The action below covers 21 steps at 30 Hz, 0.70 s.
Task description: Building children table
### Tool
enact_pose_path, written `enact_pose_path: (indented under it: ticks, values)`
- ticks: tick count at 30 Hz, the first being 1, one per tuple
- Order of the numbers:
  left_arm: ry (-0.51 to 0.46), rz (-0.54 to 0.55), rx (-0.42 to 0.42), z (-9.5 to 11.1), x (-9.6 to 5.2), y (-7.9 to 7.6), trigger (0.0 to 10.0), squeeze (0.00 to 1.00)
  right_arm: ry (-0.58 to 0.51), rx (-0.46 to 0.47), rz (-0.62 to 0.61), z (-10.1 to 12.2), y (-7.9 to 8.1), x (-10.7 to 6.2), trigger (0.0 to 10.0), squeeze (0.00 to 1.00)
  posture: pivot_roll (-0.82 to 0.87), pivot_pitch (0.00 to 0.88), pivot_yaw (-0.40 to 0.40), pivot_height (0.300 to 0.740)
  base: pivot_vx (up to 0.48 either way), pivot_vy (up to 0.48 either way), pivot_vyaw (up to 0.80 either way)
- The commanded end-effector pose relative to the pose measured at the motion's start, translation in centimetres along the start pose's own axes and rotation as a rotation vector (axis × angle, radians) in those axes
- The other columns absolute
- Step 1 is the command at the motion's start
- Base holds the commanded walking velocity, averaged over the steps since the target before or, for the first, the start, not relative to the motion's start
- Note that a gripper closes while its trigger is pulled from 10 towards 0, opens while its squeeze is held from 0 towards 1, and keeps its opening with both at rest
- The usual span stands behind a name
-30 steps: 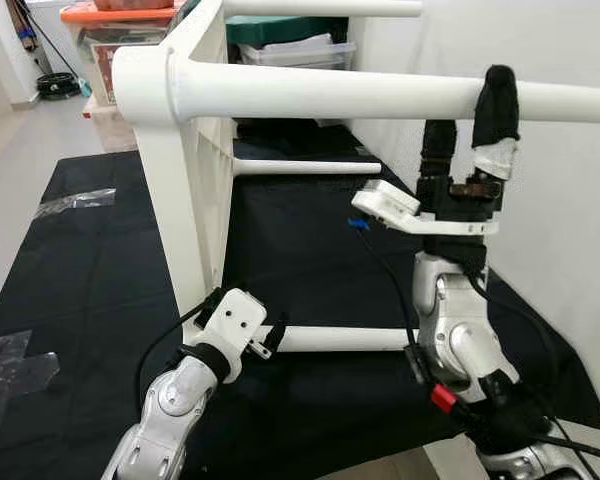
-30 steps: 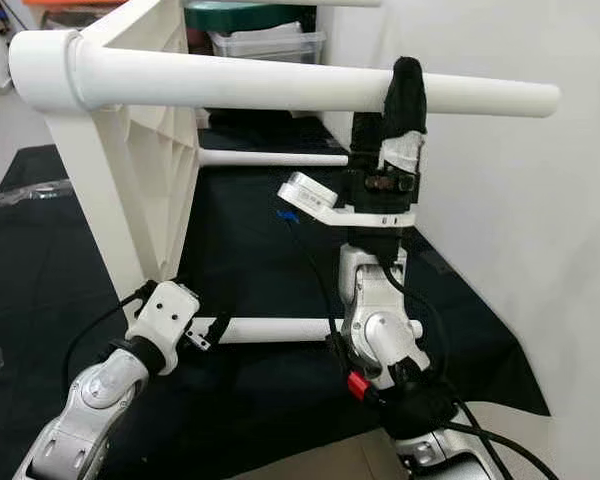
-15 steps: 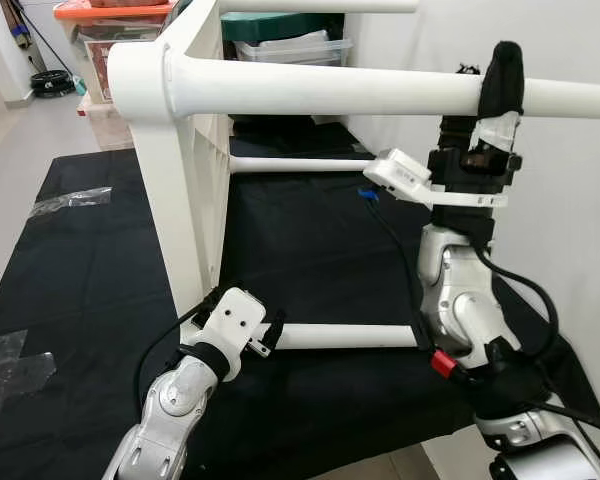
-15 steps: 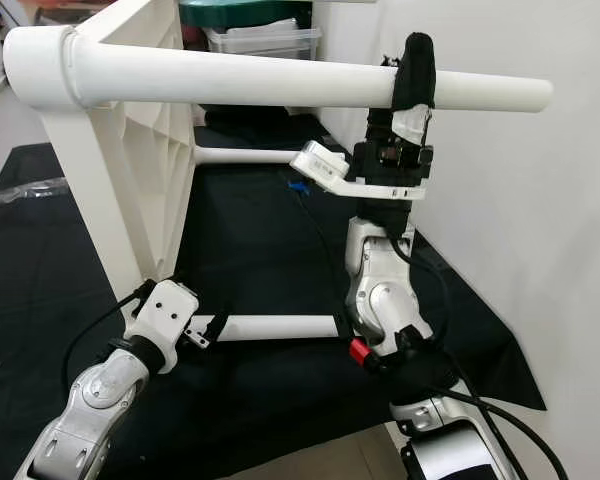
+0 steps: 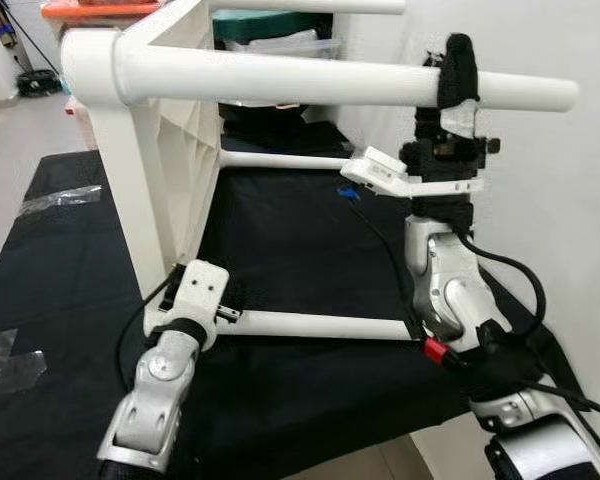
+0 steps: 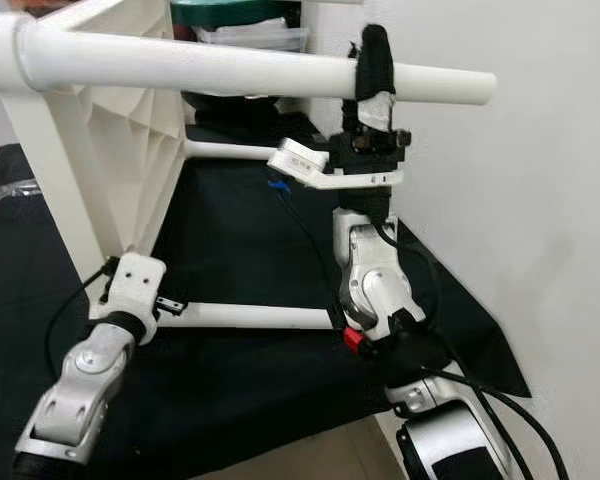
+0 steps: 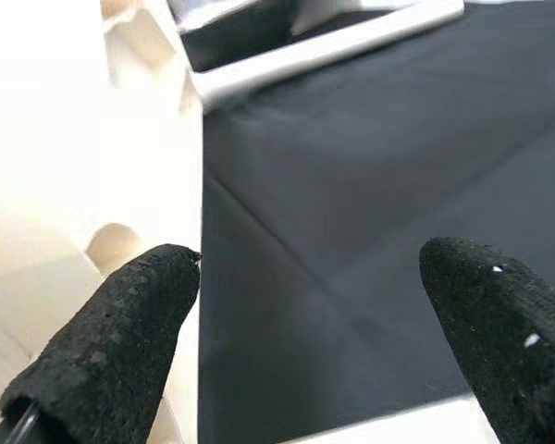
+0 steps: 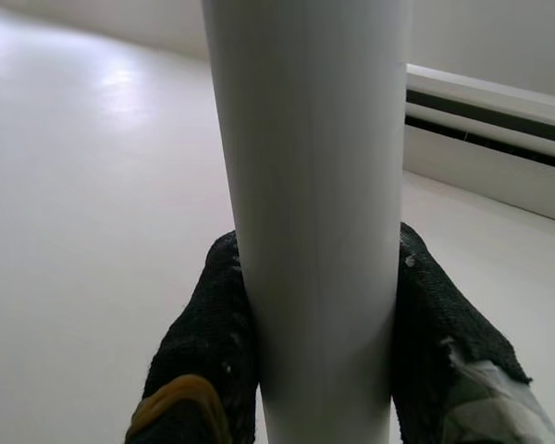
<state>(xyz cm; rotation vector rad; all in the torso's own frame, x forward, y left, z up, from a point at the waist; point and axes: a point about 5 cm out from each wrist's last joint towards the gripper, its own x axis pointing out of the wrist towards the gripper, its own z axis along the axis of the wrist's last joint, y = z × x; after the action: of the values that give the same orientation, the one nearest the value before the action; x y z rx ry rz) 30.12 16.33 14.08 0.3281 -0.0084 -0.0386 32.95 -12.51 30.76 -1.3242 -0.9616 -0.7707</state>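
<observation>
The table [image 5: 170, 150] is lying on its side on the black cloth [image 5: 300, 230], legs running level toward the wall. The top leg [image 5: 320, 82] is being clenched by the right gripper [image 5: 458, 72]. The left gripper [image 7: 287, 342] is being held released near the table's bottom corner.

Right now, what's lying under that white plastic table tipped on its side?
A black cloth covers the work table beneath the white plastic table. The work table under the cloth is hidden. The right tool grips the upper white round leg.
</observation>
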Motion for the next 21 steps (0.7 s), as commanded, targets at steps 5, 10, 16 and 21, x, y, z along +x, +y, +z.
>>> enact_pose_path:
  ticks: [5,10,16,21]
  values:
    - [0.019,0.317,0.227,0.3,0.5,10.1,10.0,0.00,0.144,0.058,-0.077,-2.9,-1.2,2.3,0.0,0.00,0.09,0.019,-0.030,0.740,0.000,0.000,0.00]
    - [-0.023,0.388,0.315,2.1,0.7,13.5,10.0,0.00,0.185,0.086,-0.082,-3.7,-1.3,2.6,0.0,0.00,0.10,0.014,-0.029,0.740,0.000,0.000,0.00]
    - [-0.086,0.449,0.413,4.5,0.9,16.4,10.0,0.00,0.238,0.127,-0.077,-4.7,-1.5,3.1,0.0,0.00,0.11,0.000,-0.027,0.740,0.000,0.000,0.00]
    - [-0.251,0.497,0.586,11.7,2.0,20.6,10.0,0.00,0.490,0.277,0.042,-7.7,-0.4,1.3,0.0,0.00,0.12,0.000,-0.020,0.740,0.000,0.000,0.00]
